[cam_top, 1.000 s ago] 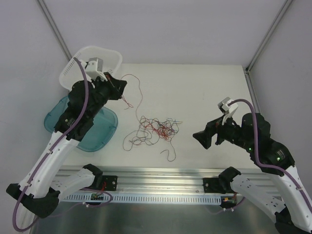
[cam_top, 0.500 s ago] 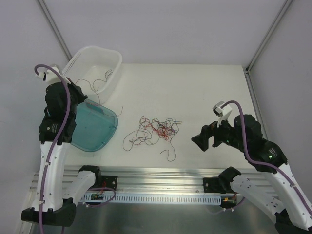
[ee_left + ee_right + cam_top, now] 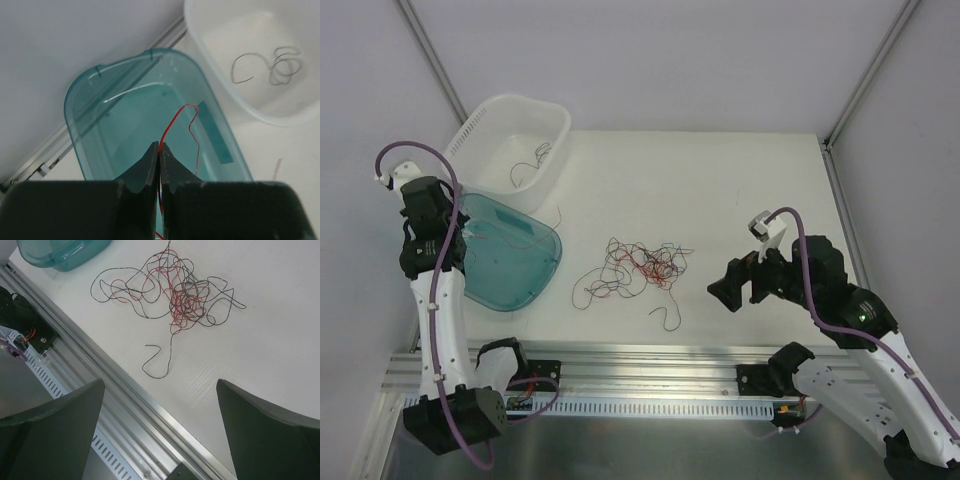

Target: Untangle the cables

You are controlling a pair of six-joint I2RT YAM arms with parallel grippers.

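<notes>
Knot of red and dark cables [image 3: 638, 267] at table [image 3: 750, 190] centre, dark strand [image 3: 169, 357] at its 5 o'clock, one red cable [image 3: 172, 125] pinched between touching left fingers [image 3: 148, 162] above teal bin [image 3: 80, 125] at 9 o'clock, right fingers [image 3: 55, 415] spread wide, empty, at 3 o'clock.

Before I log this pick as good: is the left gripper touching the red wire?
Touching. The left wrist view shows the left gripper shut, red wire pinched between its fingertips.

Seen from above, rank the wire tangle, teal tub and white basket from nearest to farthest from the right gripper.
1. Wire tangle, mid-table, left of the right gripper.
2. Teal tub, left side.
3. White basket, far left corner.
</notes>
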